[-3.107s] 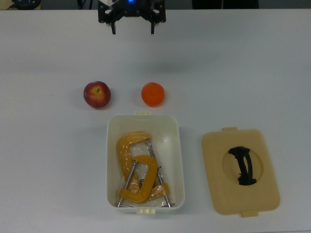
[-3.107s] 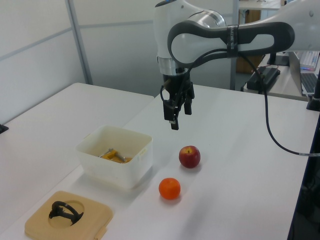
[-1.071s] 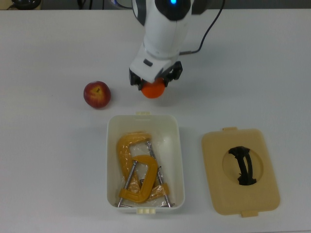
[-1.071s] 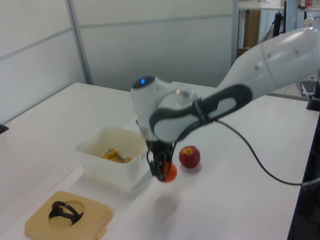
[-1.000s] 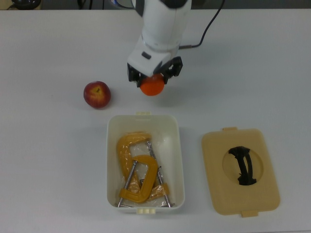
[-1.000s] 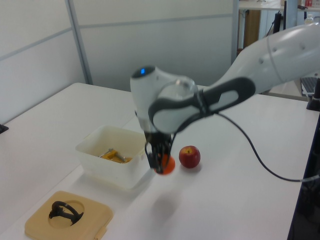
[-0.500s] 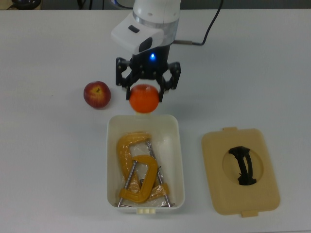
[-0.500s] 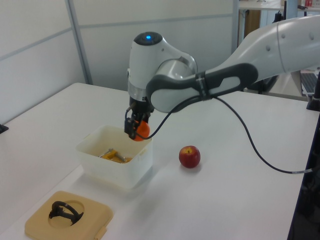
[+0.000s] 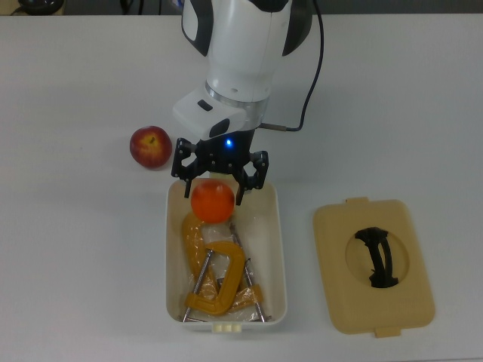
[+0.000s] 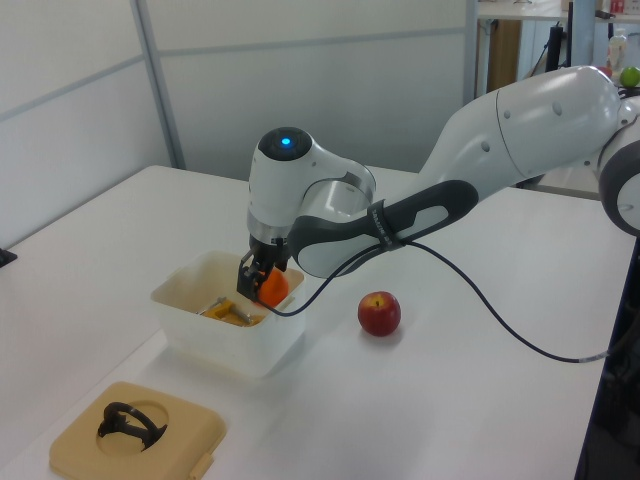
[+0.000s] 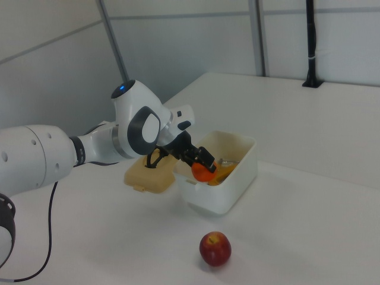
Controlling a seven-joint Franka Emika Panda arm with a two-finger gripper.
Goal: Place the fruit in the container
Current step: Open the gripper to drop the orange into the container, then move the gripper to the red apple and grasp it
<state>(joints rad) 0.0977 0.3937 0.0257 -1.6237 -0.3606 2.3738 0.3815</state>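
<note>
My gripper is shut on the orange fruit, holding it inside the upper end of the white container, just above the yellow clamps. The left view shows the orange below the container rim, with the gripper around it. From the right view the orange sits high in the container near its rim. The red apple rests on the table to the top view's left of the container, also visible as the apple and the apple.
Yellow-orange C-clamps fill the container's lower part. A flat tan lid with a black handle lies on the top view's right of the container. The arm's black cable loops over the table behind the apple.
The gripper has carried the orange from the table beside the apple, up over the container's rim, and down into the container. The apple has not moved.
</note>
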